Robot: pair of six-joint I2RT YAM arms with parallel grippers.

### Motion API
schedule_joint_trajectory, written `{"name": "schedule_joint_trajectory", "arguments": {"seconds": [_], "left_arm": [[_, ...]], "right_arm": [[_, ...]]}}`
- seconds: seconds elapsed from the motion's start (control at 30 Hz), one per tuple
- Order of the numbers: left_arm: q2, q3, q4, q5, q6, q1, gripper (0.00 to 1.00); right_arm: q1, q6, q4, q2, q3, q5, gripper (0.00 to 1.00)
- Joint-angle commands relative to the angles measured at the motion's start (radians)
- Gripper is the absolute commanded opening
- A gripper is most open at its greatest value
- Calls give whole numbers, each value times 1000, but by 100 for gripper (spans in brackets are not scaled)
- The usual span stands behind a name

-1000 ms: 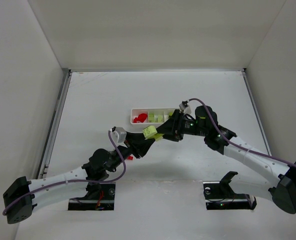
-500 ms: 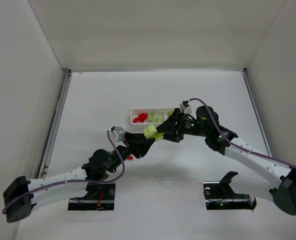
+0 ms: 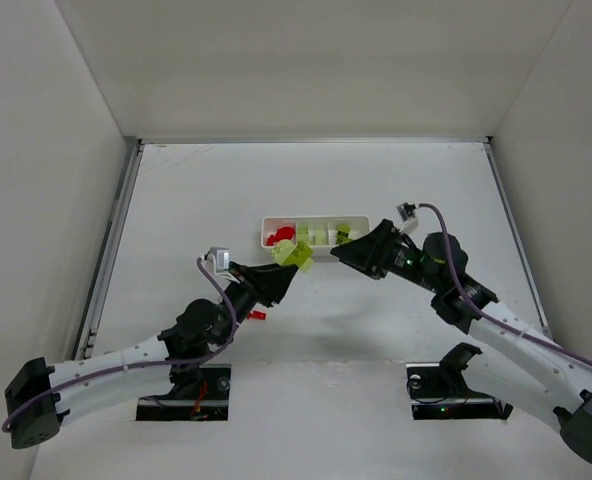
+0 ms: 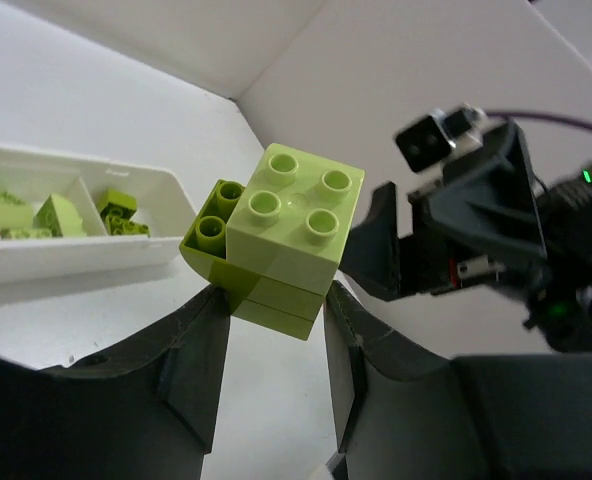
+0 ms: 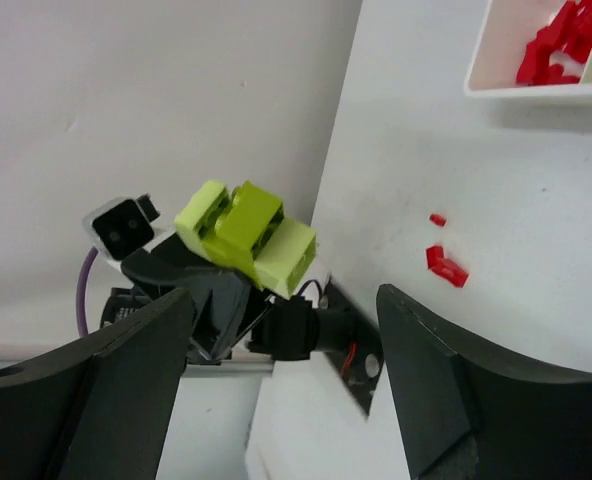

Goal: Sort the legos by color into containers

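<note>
Red loose legos (image 3: 258,315) lie on the white table (image 3: 196,200) nearest the arm bases, beside the left arm. The right wrist view shows them as two small pieces (image 5: 446,265), apart from the tray.

Farther in, the left gripper (image 3: 284,265) is raised off the table and pinches a yellow-green lego cluster (image 3: 296,253). In the left wrist view, its two dark fingers (image 4: 201,350) press on the lower sides of the cluster (image 4: 276,240). This is a pale four-stud brick joined to a darker green brick with two studs showing.

The right gripper (image 3: 338,252) faces it from the right, near the cluster but not touching it. Its jaws are spread wide with nothing between them, as both fingers (image 5: 126,370) stand far apart in the right wrist view. That view frames the cluster (image 5: 246,235) in the gap.

Beyond both grippers sits the white tray (image 3: 314,219) with three compartments:
- **Left:** red legos (image 3: 281,236).
- **Middle:** pale yellow-green legos (image 3: 311,236).
- **Right:** darker green legos (image 3: 344,235).
</note>
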Motion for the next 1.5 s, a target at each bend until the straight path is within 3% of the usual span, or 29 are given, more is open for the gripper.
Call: {"name": "schedule_joint_trajectory", "arguments": {"seconds": [0.0, 0.13, 0.27, 0.37, 0.57, 0.77, 0.97, 1.47], "left_arm": [[-28, 59, -87, -135, -227, 15, 21], [-13, 84, -148, -135, -377, 48, 21], [27, 99, -137, -51, -494, 116, 22], [59, 76, -80, 9, -607, 175, 22], [113, 22, 39, 102, -732, 242, 21], [87, 16, 52, 102, -726, 233, 21], [68, 7, 50, 119, -720, 233, 21], [50, -25, 40, 136, -726, 252, 21]], "right_arm": [[87, -137, 190, -67, -79, 216, 77], [214, -204, 371, -32, -149, 369, 79], [314, -247, 542, 78, -170, 401, 86], [348, -261, 641, 181, -170, 421, 92], [354, -256, 813, 272, -183, 424, 90], [302, -227, 880, 336, -180, 409, 89], [276, -214, 939, 408, -151, 401, 77], [252, -167, 1083, 485, -137, 285, 75]]}}
